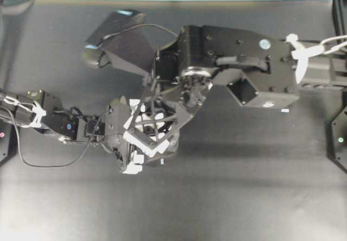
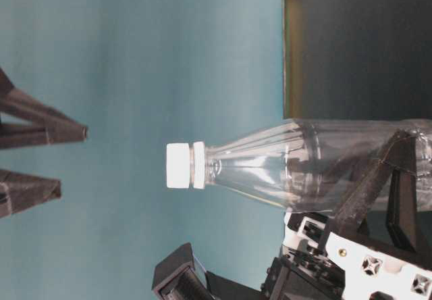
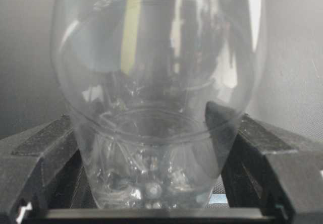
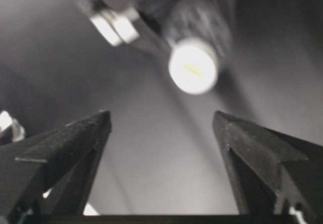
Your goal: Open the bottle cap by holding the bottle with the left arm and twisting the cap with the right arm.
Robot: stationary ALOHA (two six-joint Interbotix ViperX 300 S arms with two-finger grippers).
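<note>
— Where is the bottle [image 2: 317, 165] from where you sit?

— Between my left fingers [image 3: 40, 153]. My left wrist view shows its clear base pressed between both pads, so my left gripper [image 1: 133, 143] is closed around the body. That view cuts off the top.

— And the cap?

— The table-level view gives it: the bottle cap [image 2: 179, 165] is white and seated on the neck, with nothing touching it. Two dark finger tips [image 2: 64, 132] stand well apart from it there.

— Your other hand?

— My right gripper [image 4: 161, 133] is spread wide and holds nothing. Its wrist view looks down on the blurred cap beyond the tips. From overhead, my right arm [image 1: 238, 62] covers the bottle almost entirely, above the dark table [image 1: 244, 186].
</note>
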